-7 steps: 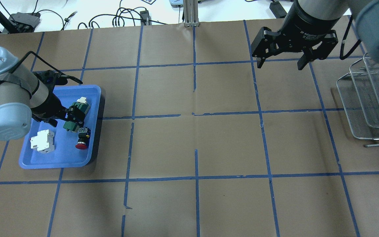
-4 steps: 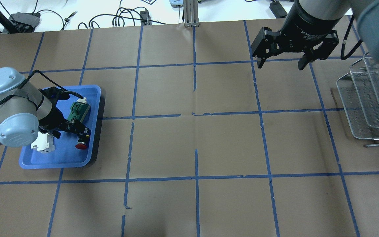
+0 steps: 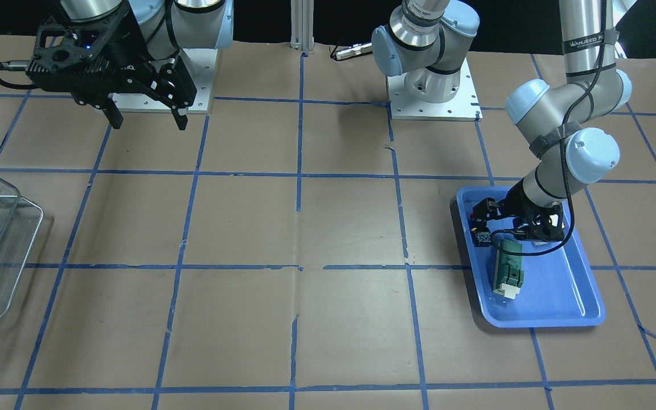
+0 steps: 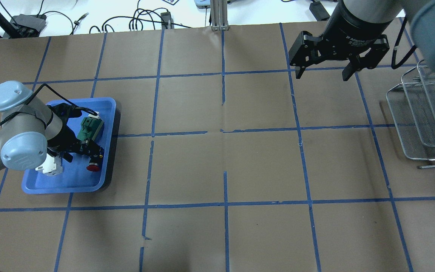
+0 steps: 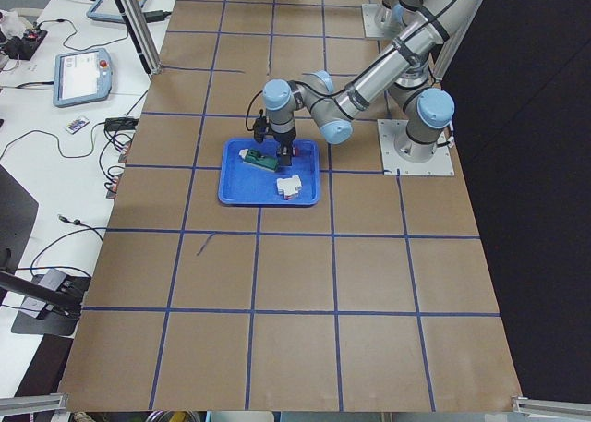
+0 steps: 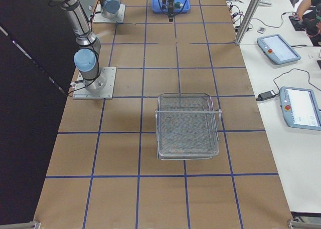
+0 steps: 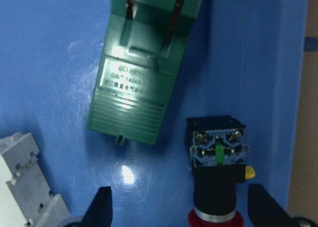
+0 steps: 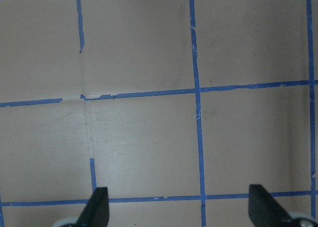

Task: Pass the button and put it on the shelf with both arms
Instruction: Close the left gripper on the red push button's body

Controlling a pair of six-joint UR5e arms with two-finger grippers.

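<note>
Left claw (image 7: 181, 214) low, jaws spread wide; right claw (image 4: 323, 73) held high, jaws apart, pointing down

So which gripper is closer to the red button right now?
Left. The left gripper is low over the blue tray right at the button, open jaws either side of it. The right gripper hangs open far across the table, near the shelf.

I saw two silver-grey tubular arms, the left arm (image 4: 32, 117) and the right arm (image 4: 368, 9), each with pale blue domed joint caps. A thin black cable (image 4: 45, 85) looped off the left one, strapped by a dark band. The right gripper (image 4: 321, 75) was black, with white lettering on its collar. The grey mounting plates (image 3: 464, 111) showed small screws.
</note>
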